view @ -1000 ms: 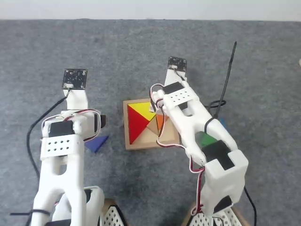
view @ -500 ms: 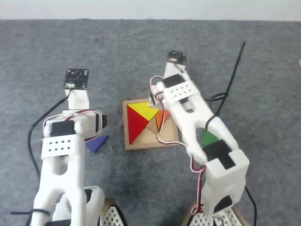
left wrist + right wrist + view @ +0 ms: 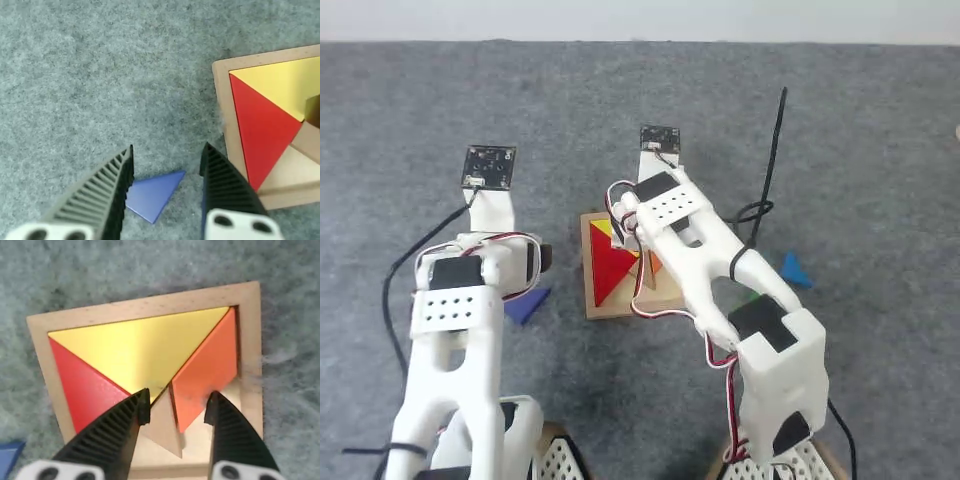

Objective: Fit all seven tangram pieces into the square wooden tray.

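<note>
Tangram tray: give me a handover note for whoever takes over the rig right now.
Left gripper: open, above the blue triangle on the carpet beside the tray.
Right gripper: open, over the tray.
Done: yellow triangle, red triangle and orange piece lie in the tray.
Left: the blue triangle, a second blue piece on the carpet across the tray, and the others.

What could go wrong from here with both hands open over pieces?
1. The right hand straddles a corner of the orange parallelogram in the tray; closing could lever it onto the yellow triangle.
2. The blue triangle below the left hand lies flat on carpet; a pinch may slip off.
</note>
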Robot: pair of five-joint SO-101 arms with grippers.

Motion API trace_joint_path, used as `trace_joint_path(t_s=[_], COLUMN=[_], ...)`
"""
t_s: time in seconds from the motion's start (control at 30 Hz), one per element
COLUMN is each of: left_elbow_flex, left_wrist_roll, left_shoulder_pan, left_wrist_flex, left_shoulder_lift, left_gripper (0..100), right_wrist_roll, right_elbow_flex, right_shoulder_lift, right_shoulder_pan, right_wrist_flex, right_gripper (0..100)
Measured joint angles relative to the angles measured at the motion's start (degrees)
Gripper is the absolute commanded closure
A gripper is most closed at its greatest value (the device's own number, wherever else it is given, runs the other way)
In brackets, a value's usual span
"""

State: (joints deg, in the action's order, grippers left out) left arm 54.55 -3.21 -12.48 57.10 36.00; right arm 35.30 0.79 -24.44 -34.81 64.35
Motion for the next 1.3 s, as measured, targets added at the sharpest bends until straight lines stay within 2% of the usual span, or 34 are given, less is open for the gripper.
trace_joint_path(t_s=[0.2,0.4,0.67,1.07,1.13,1.3], left_elbow_flex=[0.0,0.0,0.0,0.0,0.0,0.0], left_wrist_roll=[0.0,0.0,0.0,0.0,0.0,0.0], left_shoulder_pan=[0.0,0.0,0.0,0.0,0.0,0.0], left_wrist_flex=[0.0,0.0,0.0,0.0,0.0,0.0], left_shoulder_lift=[0.0,0.0,0.0,0.0,0.0,0.0], left_gripper=[78,78,78,78,78,78], right_wrist_roll=[1.5,1.7,1.8,1.7,0.4,-0.8], right_elbow_flex=[0.0,-0.6,-0.6,-1.3,-1.3,-1.9], right_shoulder_lift=[-1.2,-1.2,-1.1,4.6,5.6,5.3], right_shoulder_pan=[3.6,4.0,6.8,9.6,9.2,6.5], right_wrist_flex=[-0.2,-0.7,-0.5,-0.4,-0.5,-0.5], right_gripper=[81.8,82.0,93.9,93.9,91.4,77.9])
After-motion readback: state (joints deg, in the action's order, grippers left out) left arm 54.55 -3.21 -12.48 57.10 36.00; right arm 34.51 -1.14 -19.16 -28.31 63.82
